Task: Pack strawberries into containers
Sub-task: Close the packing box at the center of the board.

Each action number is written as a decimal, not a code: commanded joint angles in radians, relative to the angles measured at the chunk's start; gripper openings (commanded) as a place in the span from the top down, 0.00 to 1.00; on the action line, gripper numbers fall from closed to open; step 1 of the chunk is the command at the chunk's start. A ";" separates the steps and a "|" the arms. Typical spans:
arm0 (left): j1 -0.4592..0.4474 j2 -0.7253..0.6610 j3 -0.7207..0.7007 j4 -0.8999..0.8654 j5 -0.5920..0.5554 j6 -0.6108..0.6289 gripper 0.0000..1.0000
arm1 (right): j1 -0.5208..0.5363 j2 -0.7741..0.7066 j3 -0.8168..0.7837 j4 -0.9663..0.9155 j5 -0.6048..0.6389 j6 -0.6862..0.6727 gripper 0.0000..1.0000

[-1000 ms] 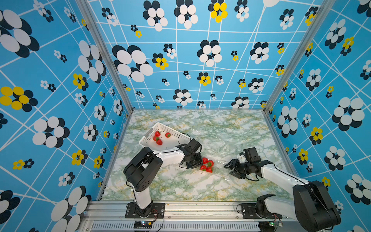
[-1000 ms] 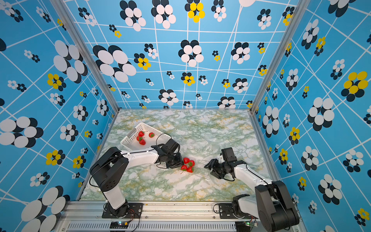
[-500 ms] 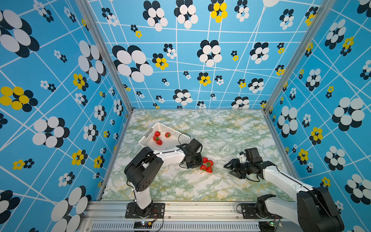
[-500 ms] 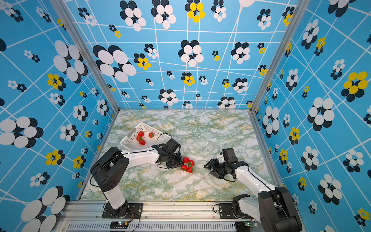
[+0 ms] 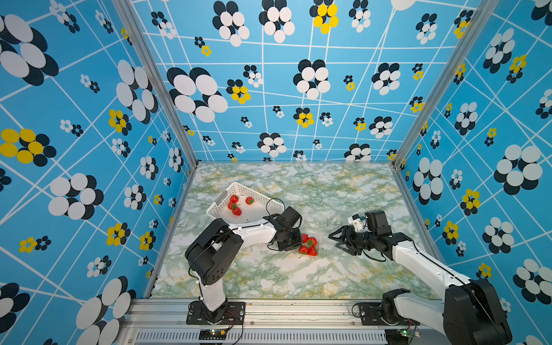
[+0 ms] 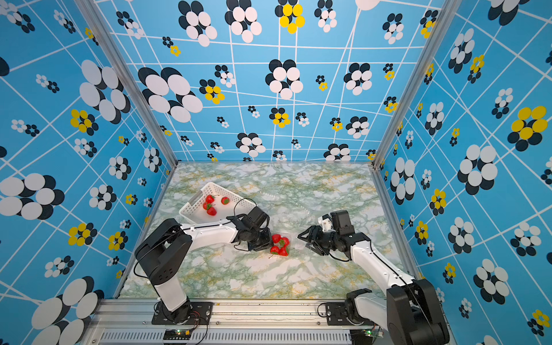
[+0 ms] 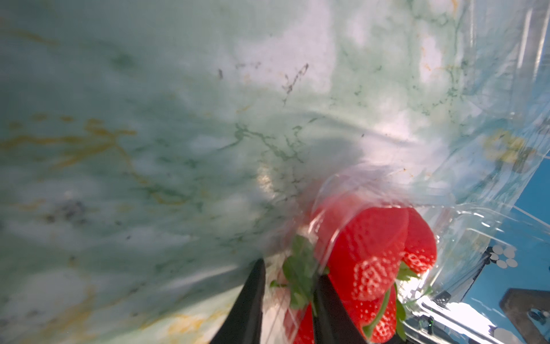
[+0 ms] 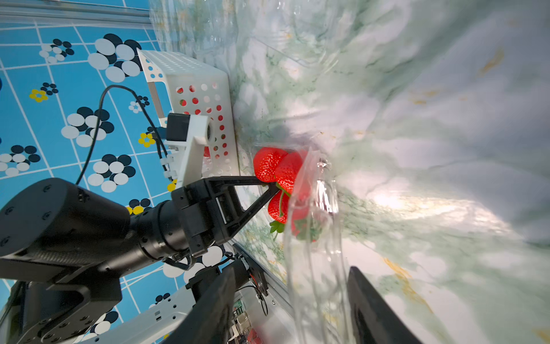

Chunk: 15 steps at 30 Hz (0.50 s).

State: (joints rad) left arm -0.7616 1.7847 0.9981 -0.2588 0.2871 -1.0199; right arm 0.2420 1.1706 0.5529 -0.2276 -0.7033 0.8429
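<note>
In both top views the basket [image 5: 260,194] is sitting on the left arm's side of the table, holding a few loose berries [image 5: 236,206]. The punnet [image 5: 319,242] is lying near the basket, off its corner toward the right arm and closer to the robot's bases, with about four berries inside. The left gripper [image 5: 298,243] is reaching it from the basket side. The right gripper [image 5: 333,241] is pointing at it from the side away from the basket, just beside it, so the punnet is lying between the two.

In the left wrist view the left gripper [image 7: 290,269] is pinching thin clear plastic, apparently the punnet's [image 7: 461,226] wall, with its jaws nearly together. A leafy cap is showing just past the tips, and red berries [image 7: 366,253] are pressing against the plastic.

In the right wrist view the right gripper [image 8: 290,274] is standing with its jaws apart and holding nothing. An upright clear sheet of the punnet [image 8: 315,253] is running edge-on between them, away from the basket [image 8: 193,74]; I cannot tell if it is touching either jaw. The sheet is lying straight ahead of the right gripper, so that free arm seems better placed to take it.
</note>
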 commanded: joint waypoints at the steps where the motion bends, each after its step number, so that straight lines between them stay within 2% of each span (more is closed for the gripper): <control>1: -0.007 0.018 0.025 -0.034 -0.020 0.024 0.72 | 0.007 0.027 0.024 0.047 -0.050 0.000 0.38; 15: -0.014 -0.010 0.022 -0.011 -0.031 0.027 0.69 | 0.092 0.196 0.099 0.247 -0.077 0.078 0.40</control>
State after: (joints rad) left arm -0.7677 1.7851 1.0092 -0.2657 0.2707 -1.0088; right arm 0.3126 1.3502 0.6086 -0.0429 -0.7620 0.8970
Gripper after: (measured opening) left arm 0.311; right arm 0.606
